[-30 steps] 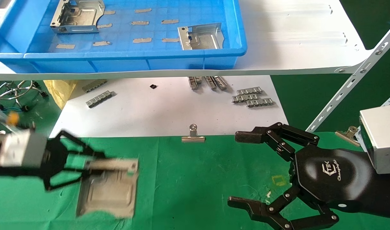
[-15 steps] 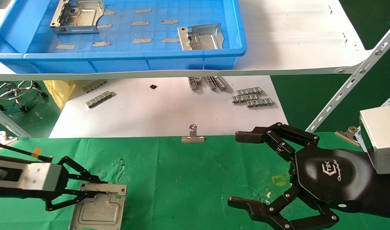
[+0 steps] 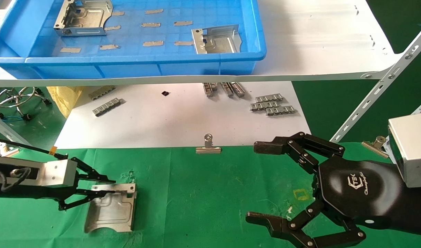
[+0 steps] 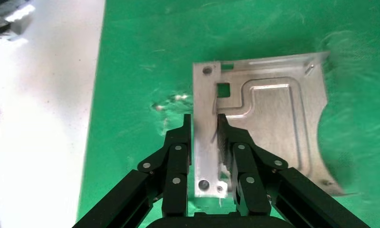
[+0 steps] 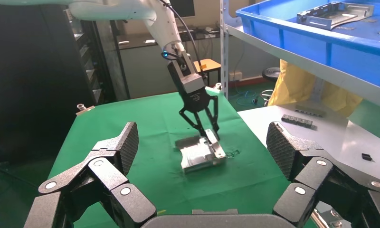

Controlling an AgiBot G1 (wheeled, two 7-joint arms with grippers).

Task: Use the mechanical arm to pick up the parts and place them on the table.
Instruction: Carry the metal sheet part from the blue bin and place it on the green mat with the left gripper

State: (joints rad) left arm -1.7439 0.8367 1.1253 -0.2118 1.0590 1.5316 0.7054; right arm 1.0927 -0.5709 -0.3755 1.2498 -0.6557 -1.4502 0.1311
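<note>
At lower left, the left gripper [image 3: 105,187] pinched the folded rim of a shiny grooved metal part [image 3: 111,207] on wrinkled green cloth [image 3: 203,193]; the right gripper [image 3: 265,182] hung spread open.

Three parts [image 3: 111,206], three binder clips [image 3: 208,146]

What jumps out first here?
The left gripper pinching the folded rim of a silver part lying on the green table. Then the open right gripper hovering at the near right, and the blue bin on the shelf holding two more parts.
</note>
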